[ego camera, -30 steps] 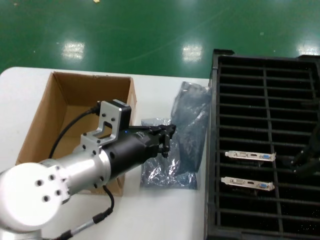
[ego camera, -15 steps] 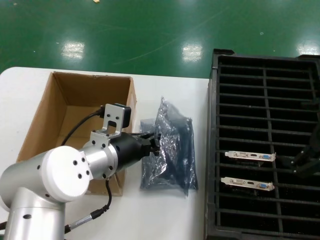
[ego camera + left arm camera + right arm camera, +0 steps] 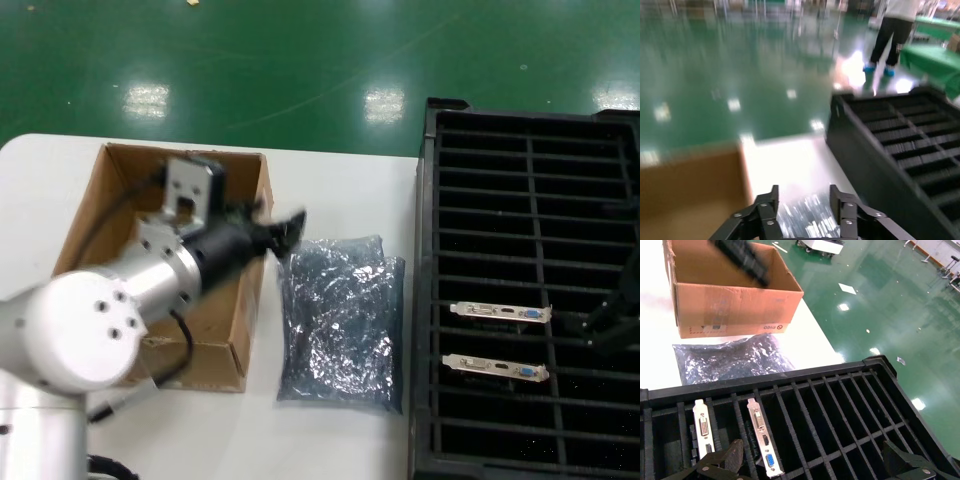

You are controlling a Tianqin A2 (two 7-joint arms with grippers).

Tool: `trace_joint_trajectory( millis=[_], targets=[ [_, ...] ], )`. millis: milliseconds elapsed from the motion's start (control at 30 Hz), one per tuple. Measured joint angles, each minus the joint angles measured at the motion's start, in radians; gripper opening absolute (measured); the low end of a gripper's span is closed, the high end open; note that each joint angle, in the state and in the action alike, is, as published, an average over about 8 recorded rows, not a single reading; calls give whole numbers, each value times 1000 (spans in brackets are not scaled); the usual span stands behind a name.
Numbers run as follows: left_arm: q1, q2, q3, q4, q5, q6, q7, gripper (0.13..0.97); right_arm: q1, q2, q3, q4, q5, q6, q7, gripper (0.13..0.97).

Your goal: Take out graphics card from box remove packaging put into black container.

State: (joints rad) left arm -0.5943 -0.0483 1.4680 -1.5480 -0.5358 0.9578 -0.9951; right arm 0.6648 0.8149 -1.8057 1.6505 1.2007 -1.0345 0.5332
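The brown box (image 3: 120, 215) stands on the table's left, with my left arm partly covering it. My left gripper (image 3: 284, 229) hovers open and empty by the box's right wall, just above the far end of the packaging (image 3: 340, 320), which lies flat and crinkled on the table. The left wrist view shows the open left gripper (image 3: 805, 196) with packaging (image 3: 810, 220) below it. Two graphics cards (image 3: 500, 312) (image 3: 495, 368) stand in slots of the black container (image 3: 530, 150). My right gripper (image 3: 815, 462) hangs wide open over the container beside those graphics cards (image 3: 762, 435).
The white table (image 3: 330, 185) carries the box, the bags and the container close together. Green floor lies beyond the far edge. Most slots of the container (image 3: 840, 390) hold nothing. A person (image 3: 892, 30) stands far off on the floor.
My left gripper has let go of the bag it held up. The bag now lies flat on the table, and the gripper has pulled back toward the box.
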Motion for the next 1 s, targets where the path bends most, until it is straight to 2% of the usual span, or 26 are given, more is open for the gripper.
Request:
trace_joint_trajectory(
  millis=[133,233,267,400,500,633,833,1000],
  targets=[
    [13,-44,10,-124,-43,-61,99,380,0,0,0,0,0,0,0,966],
    [32,-94,34,-225,-61,-144,207,443,0,0,0,0,0,0,0,966],
    [41,-114,45,-257,-58,-179,246,443,0,0,0,0,0,0,0,966],
    [86,-197,93,-358,-16,-325,414,552,0,0,0,0,0,0,0,966],
    [115,-235,114,-395,10,-397,504,634,-4,-3,1,0,3,6,-3,966],
    [135,-244,118,-397,-11,-428,542,703,-19,-14,6,-1,17,29,-14,966],
    [160,-243,119,-371,-97,-458,558,829,-61,-47,19,-5,55,95,-49,966],
    [191,-243,120,-348,-178,-493,589,880,-103,-80,32,-8,93,160,-83,966]
  ],
)
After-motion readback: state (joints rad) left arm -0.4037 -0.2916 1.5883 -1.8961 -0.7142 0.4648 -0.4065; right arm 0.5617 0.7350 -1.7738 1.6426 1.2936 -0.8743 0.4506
